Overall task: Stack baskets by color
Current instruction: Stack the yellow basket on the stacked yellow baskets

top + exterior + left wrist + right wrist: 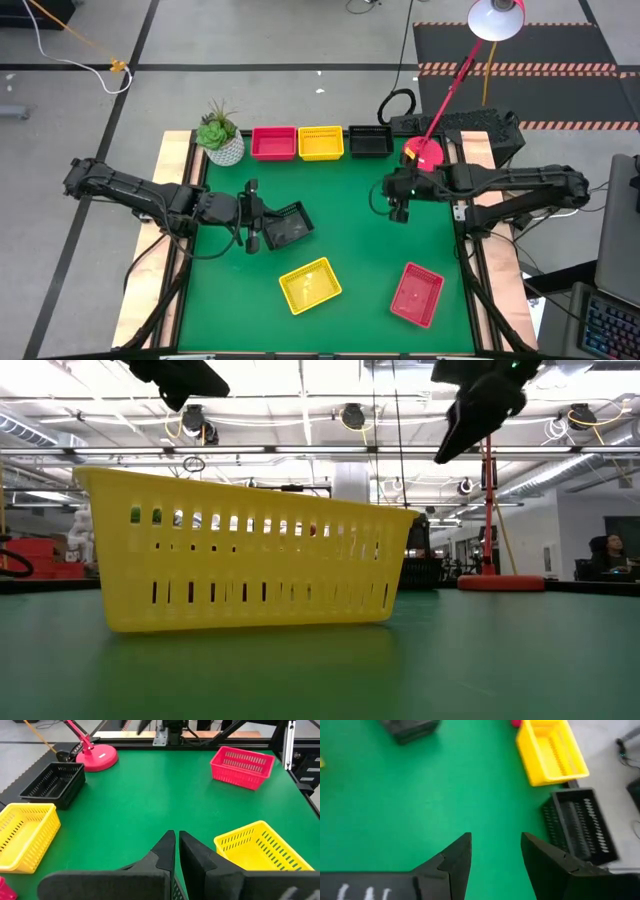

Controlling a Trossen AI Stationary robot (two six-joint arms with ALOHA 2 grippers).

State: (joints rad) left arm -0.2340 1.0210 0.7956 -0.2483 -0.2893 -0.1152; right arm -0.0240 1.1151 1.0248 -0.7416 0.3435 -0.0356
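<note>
Along the table's far edge stand a red basket (274,143), a yellow basket (321,143) and a black basket (370,141), each on its base. A second black basket (290,225) sits at mid-left. A second yellow basket (310,284) (250,550) and a second red basket (417,294) (242,767) rest near the front. My left gripper (262,235) (176,836) hangs shut, high over the left end of the loose black basket, which its own wrist view hides. My right gripper (398,212) (495,837) is open and raised, right of centre, with nothing between its fingers.
A white plant pot (222,140) stands at the far left corner. The red lamp base (428,152) (97,756) sits at the far right, its arm slanting up over the edge. Bare green mat (350,225) lies between the two grippers.
</note>
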